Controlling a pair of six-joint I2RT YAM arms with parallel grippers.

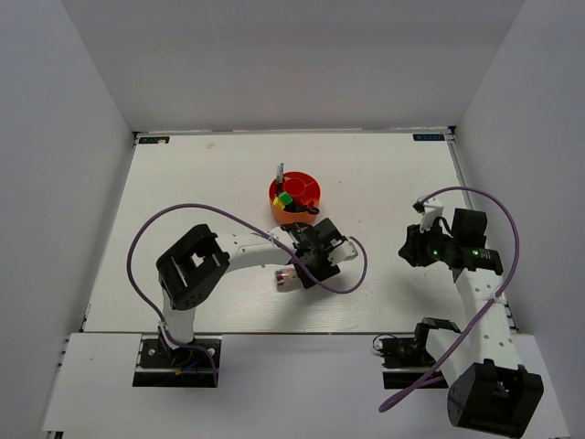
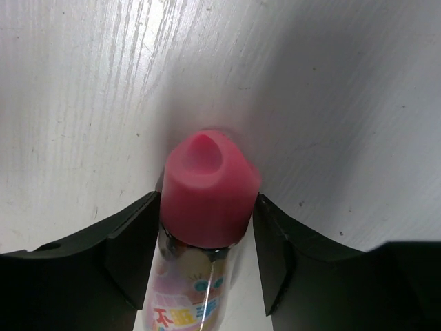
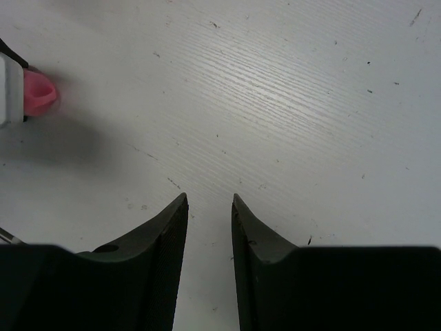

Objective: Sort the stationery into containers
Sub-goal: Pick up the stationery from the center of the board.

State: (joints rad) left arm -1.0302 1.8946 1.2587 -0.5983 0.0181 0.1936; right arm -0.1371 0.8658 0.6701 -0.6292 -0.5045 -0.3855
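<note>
From above, the left gripper (image 1: 292, 272) is low over the table (image 1: 183, 183), near the orange-red organiser (image 1: 307, 187) but not touching it; the right gripper (image 1: 413, 245) waits well off to the side.

The left wrist view shows both fingers (image 2: 127, 248) closing on the pink-capped tube (image 2: 207, 200) just under its cap; I think the grab is nearly done.

In the right wrist view the fingers are almost together and hold nothing.

Next, I think: lift the tube, carry it over the organiser, and drop it in a free slot.
</note>
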